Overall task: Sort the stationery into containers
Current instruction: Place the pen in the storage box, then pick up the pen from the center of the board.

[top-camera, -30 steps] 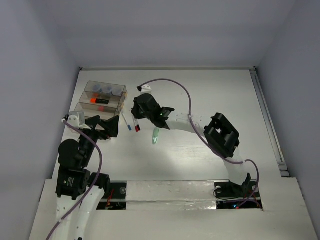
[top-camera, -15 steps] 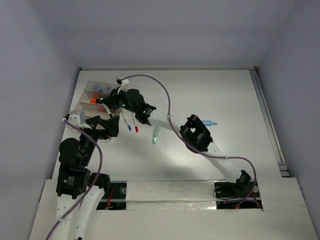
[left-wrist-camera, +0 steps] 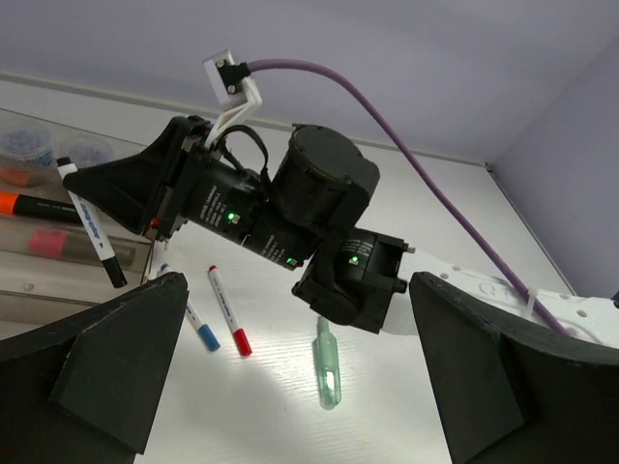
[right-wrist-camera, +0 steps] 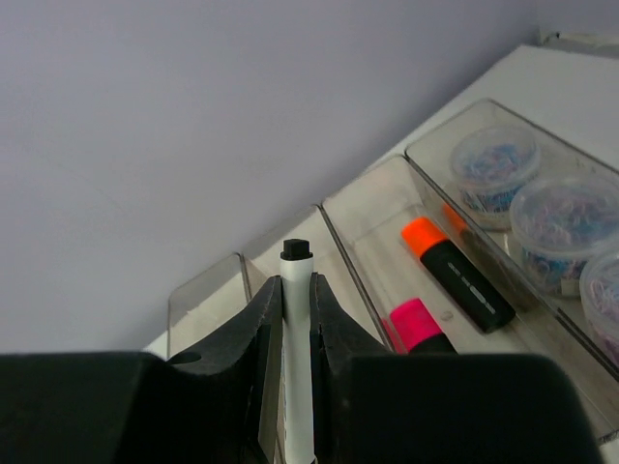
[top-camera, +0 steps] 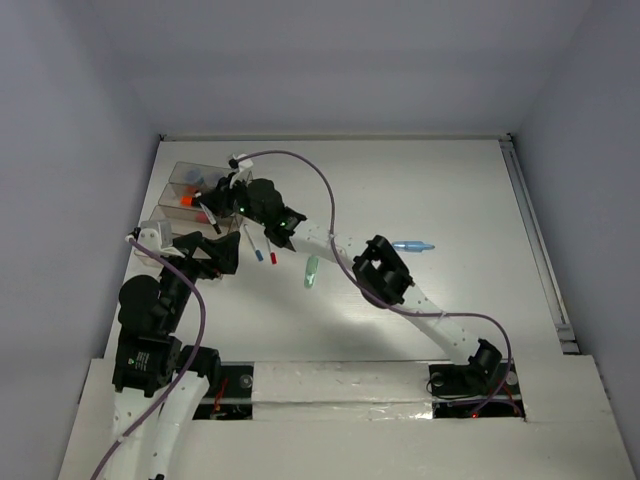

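Stationery loose on the table: pale green marker (top-camera: 311,270) nearest. Just beyond it, blue-capped pen (top-camera: 257,247) and red-capped pen (top-camera: 271,249) lie side by side. Light blue marker (top-camera: 412,246) lies well apart to the right.
Left gripper (top-camera: 212,250): fingers spread wide, holding nothing, near the bins' front.
Right gripper (right-wrist-camera: 295,295): fingers narrow, clamped on a white pen (right-wrist-camera: 296,367) with a black tip, above the bins.
Bins (right-wrist-camera: 329,227): orange highlighter (right-wrist-camera: 455,271) and pink highlighter (right-wrist-camera: 421,324) in the middle one.
Far bin: grey-blue pots (right-wrist-camera: 493,159).
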Robot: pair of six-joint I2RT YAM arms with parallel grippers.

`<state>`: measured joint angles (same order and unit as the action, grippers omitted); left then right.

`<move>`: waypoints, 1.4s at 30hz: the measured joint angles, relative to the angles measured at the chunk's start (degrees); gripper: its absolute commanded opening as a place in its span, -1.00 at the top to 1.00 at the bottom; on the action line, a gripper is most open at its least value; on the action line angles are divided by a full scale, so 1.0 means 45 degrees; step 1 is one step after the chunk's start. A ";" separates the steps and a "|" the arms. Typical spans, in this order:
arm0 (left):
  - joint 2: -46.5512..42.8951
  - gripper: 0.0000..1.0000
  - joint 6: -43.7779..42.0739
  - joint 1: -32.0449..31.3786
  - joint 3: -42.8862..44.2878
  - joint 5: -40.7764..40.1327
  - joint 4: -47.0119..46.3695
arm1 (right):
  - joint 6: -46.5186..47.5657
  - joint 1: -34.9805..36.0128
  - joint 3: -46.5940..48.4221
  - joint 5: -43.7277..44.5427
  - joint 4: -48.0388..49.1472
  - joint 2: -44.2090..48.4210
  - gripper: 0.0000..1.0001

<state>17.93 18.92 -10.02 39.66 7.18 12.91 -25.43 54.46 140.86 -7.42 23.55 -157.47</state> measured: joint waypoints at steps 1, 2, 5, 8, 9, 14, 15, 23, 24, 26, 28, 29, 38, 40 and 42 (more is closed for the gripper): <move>0.0000 -0.98 0.0000 0.0000 0.0000 0.0015 0.0000 | 0.0024 0.0000 0.0019 0.0000 0.0000 -0.0117 1.00; 0.0000 -0.98 0.0000 0.0000 0.0000 0.0019 0.0000 | 0.0039 0.0000 0.0019 0.0000 -0.0063 -0.0194 1.00; 0.0000 -0.98 0.0000 0.0000 0.0000 0.0029 0.0000 | 0.0053 0.0000 0.0010 -0.0024 -0.0160 -0.0384 0.93; 0.0000 -0.98 0.0000 0.0000 0.0000 0.0029 0.0000 | 0.0131 0.0000 0.0010 -0.0039 -0.0194 -0.0423 0.71; 0.0000 -0.98 0.0000 0.0000 0.0000 0.0029 0.0000 | 0.0155 0.0000 0.0010 -0.0039 -0.0185 -0.0423 0.58; 0.0000 -0.98 0.0000 0.0000 0.0000 0.0029 0.0000 | 0.0364 0.0000 -0.0398 -0.0228 0.0121 -0.0418 -0.09; 0.0000 -0.98 0.0000 0.0000 0.0000 0.0029 0.0000 | 0.0423 0.0000 -0.0525 -0.0277 0.0112 -0.0418 -0.11; 0.0000 -0.98 -0.0005 0.0005 0.0000 0.0029 -0.0005 | 0.0719 0.0092 -0.1739 -0.0364 0.0170 0.0121 -0.24; 0.0000 -0.98 -0.0005 0.0005 0.0000 0.0024 0.0000 | 0.0738 0.0117 -0.2467 -0.0359 0.0160 0.0554 -0.24; 0.0000 -0.98 -0.0005 0.0005 0.0000 0.0024 0.0000 | 0.0835 0.0170 -0.3891 -0.0267 0.0301 0.1520 -0.24; 0.0000 -0.98 -0.0005 0.0005 0.0000 0.0010 0.0000 | 0.0976 0.0180 -0.5299 -0.0083 0.0238 0.2696 -0.24; 0.0000 -0.98 -0.0005 0.0005 0.0000 0.0000 0.0005 | 0.1059 0.0180 -0.5897 0.0049 0.0199 0.3279 -0.25; -0.0039 -0.98 -0.0005 0.0034 0.0000 -0.0160 0.0044 | 0.1336 -0.0015 -0.9530 0.2161 -0.2069 0.7990 -0.23; -0.0039 -0.98 -0.0005 0.0092 0.0000 -0.0175 0.0044 | 0.1341 -0.0170 -0.9661 0.2579 -0.3147 0.8102 -0.22; -0.0039 -0.98 -0.0005 0.0126 0.0000 -0.0185 0.0044 | 0.1384 -0.0287 -0.9661 0.2900 -0.4333 0.7922 -0.19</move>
<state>17.76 18.90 -9.45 39.66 6.35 13.10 -19.20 53.17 97.38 5.63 4.05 -121.82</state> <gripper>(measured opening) 0.990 0.610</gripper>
